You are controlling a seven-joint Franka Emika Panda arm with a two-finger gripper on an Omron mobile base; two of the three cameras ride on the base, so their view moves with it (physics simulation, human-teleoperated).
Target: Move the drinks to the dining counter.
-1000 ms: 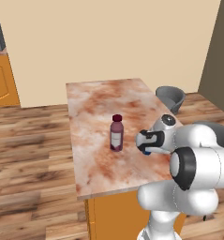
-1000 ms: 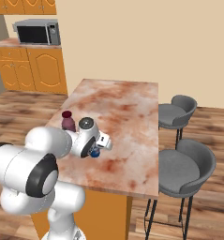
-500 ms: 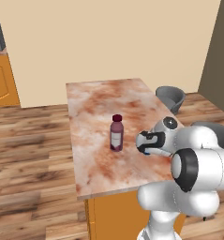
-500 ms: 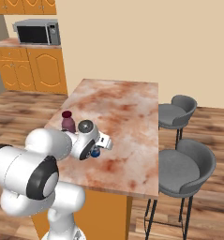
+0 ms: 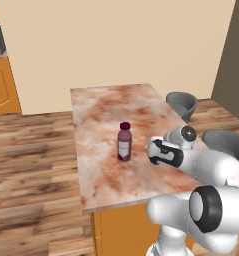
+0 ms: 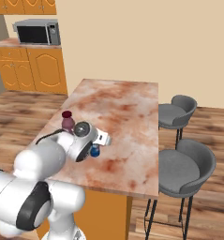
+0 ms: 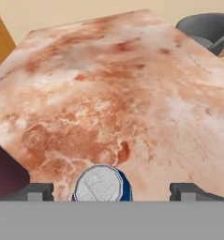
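The dining counter (image 5: 101, 107) (image 6: 132, 108) (image 7: 132, 75) is a marbled reddish-cream island. On it stands the dark maroon bottle (image 5: 124, 142) (image 6: 67, 121) with a red cap; its dark side shows at the left edge of the hand view (image 7: 5, 173). The blue can (image 6: 94, 151) (image 7: 101, 185) stands upright on the counter near its front, silver top toward the hand camera. My gripper (image 5: 155, 154) (image 6: 96, 145) (image 7: 112, 191) is open just above the can. One fingertip stands on each side of the can, well clear of it. In the left base view my hand hides the can.
Two grey stools (image 6: 176, 112) (image 6: 183, 166) stand along the counter's right side. A microwave (image 6: 36, 33) sits on orange cabinets (image 6: 31, 70) at the back left. Wooden floor (image 5: 31, 150) surrounds the island.
The jaws have spread wide and let go of the blue can, which stays standing on the counter. The arm's elbow has sunk and drawn back, the hand has moved only a little, and the bottle has not moved.
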